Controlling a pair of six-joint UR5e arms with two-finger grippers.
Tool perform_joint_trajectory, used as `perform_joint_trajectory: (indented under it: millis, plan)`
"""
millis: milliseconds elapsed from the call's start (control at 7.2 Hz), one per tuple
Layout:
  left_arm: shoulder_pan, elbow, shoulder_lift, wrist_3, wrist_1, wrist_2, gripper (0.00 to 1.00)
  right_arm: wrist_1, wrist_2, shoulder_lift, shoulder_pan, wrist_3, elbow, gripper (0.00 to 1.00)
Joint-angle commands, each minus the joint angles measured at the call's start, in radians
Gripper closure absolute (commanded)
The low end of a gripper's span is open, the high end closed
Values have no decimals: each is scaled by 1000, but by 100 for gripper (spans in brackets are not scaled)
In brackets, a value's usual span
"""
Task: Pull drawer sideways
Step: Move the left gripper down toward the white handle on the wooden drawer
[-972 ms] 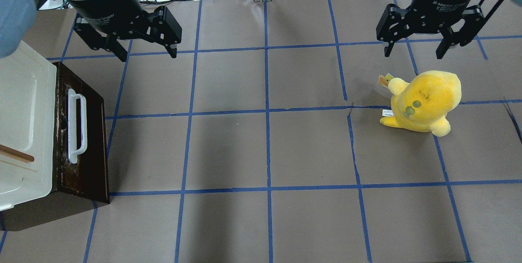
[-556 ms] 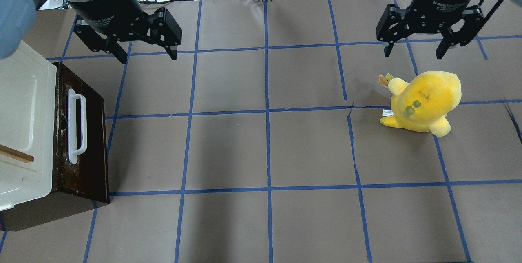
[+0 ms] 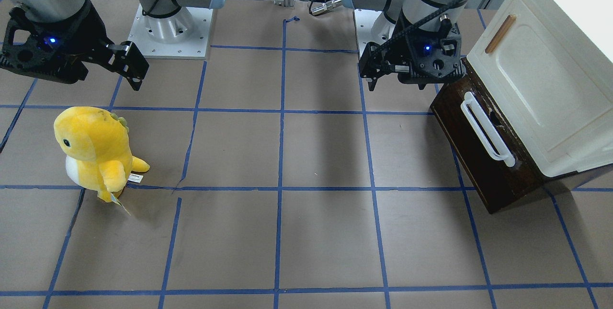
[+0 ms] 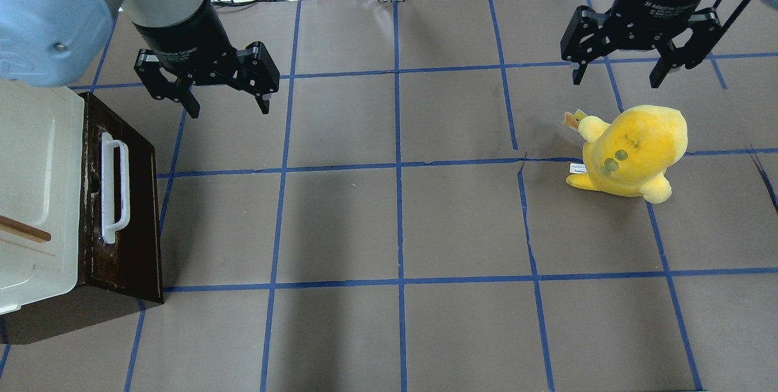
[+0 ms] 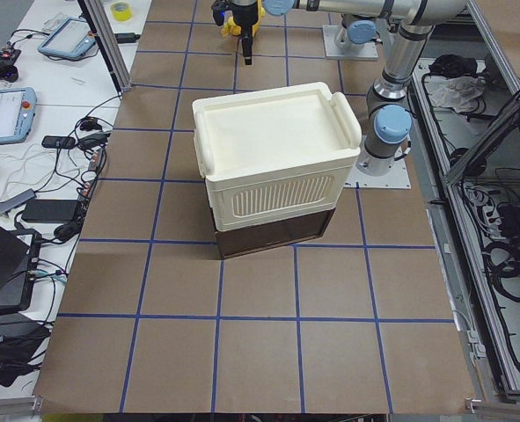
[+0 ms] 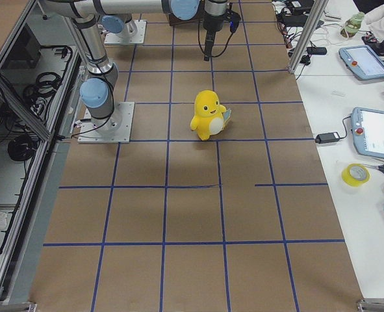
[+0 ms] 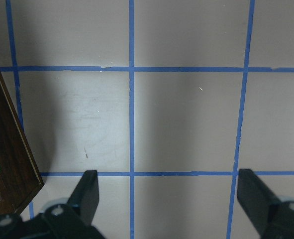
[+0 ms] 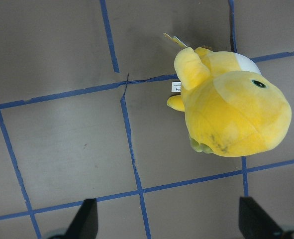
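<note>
Right now the left gripper (image 4: 230, 109) hangs over bare table with its jaws spread wide and nothing between them. The right gripper (image 4: 615, 79) is just as wide open and empty, with a yellow plush toy (image 4: 632, 152) near its fingertips on the robot's side.

The drawer (image 4: 140, 216) is wholly outside the left jaws' gap, beyond the outer finger. My left wrist camera catches only a corner of its dark front (image 7: 7, 164) past that finger. None of its inside shows, so I judge it shut or nearly so, tucked under the cream cabinet (image 4: 36, 167).

I expect the wooden front to be stiff, with nothing on it to pinch, so the white bar handle (image 4: 107, 191) is the place to take hold. It stands off the wood enough for one finger to slip behind it. The bar looks smooth and hard, so I'd close squarely across its thin section to keep it from sliding through the pads. I'd grip near the middle of its length, since a pull at one end could skew a wide, shallow drawer and jam it. The cabinet may be light and could drag along.
</note>
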Motion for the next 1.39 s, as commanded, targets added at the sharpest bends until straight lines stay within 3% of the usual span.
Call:
perform_joint_trajectory:
  millis: [0, 278, 556, 972, 1250]
  plan:
    - [-27, -3, -54, -10, -57, 114, 0, 0, 0, 0, 0, 0, 0, 0]
    - [-82, -86, -135, -48, -30, 252, 0, 0, 0, 0, 0, 0, 0, 0]
    - [-113, -231, -189, -168, -7, 473, 1, 0, 0, 0, 0, 0, 0, 0]
    - [-135, -291, -234, -261, -17, 620, 0, 0, 0, 0, 0, 0, 0, 0]
    - [-136, -373, -263, -337, -19, 810, 0, 0, 0, 0, 0, 0, 0, 0]
